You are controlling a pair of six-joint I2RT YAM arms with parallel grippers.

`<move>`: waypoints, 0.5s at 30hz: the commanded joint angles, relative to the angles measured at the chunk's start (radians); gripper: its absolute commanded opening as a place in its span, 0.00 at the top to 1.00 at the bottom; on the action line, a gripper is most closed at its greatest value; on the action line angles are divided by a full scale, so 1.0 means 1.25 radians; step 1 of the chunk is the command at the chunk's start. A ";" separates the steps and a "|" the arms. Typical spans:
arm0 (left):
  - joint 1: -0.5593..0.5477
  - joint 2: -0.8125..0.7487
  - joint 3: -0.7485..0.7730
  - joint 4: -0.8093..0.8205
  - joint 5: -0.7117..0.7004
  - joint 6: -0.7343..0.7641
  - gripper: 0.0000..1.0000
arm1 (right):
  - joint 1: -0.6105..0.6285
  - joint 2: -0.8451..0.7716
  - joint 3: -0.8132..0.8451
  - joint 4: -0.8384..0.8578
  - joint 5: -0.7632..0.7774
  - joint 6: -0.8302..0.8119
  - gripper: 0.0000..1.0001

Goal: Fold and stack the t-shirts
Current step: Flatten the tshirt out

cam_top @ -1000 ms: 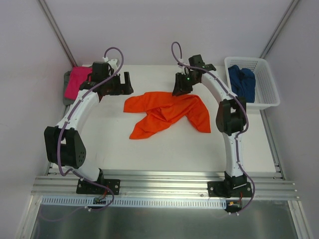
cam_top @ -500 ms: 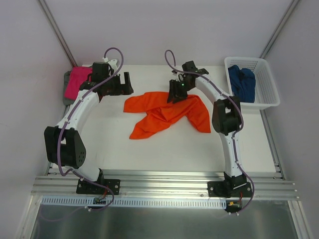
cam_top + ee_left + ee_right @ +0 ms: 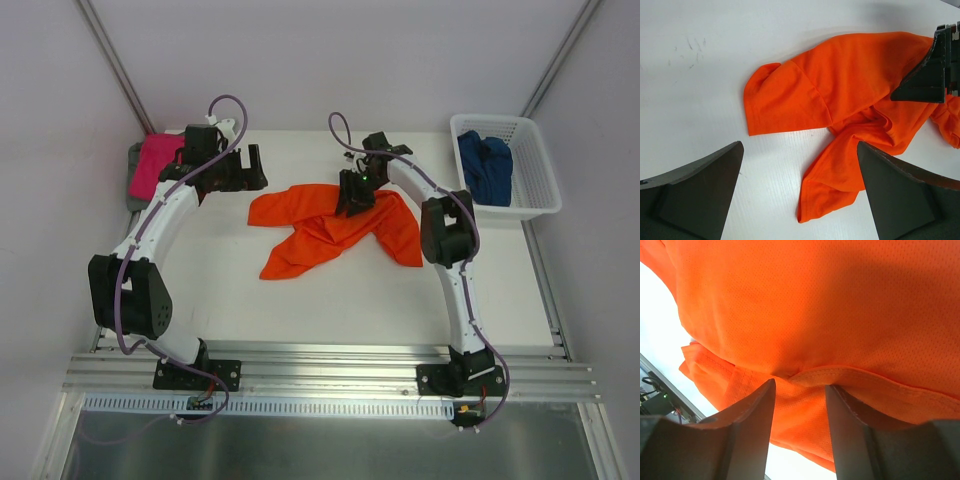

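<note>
Right pincer (image 3: 353, 200) was half open, tips down on the middle of the crumpled orange t-shirt (image 3: 330, 230), no clear grip, shirt lay mid worktop (image 3: 330, 300), left pincer (image 3: 257, 168) stood wide open and empty beside it, blue t-shirt (image 3: 483, 165) sat in the basket (image 3: 535, 190), pink t-shirt (image 3: 155, 163) lay far left.

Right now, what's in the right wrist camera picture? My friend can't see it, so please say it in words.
A bright orange t-shirt fills nearly the whole close-up picture. The right gripper's two dark fingers poke up from the bottom, standing apart, with a stitched hem just above the gap. A bit of white table shows at the left.
</note>
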 commanded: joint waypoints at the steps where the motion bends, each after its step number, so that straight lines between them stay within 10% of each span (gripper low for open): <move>1: 0.007 -0.029 0.010 0.013 0.004 0.003 0.01 | 0.002 0.002 0.034 -0.006 0.000 0.015 0.53; 15: 0.007 -0.017 0.012 0.014 0.004 0.006 0.01 | 0.002 0.013 0.075 0.020 0.006 0.023 0.77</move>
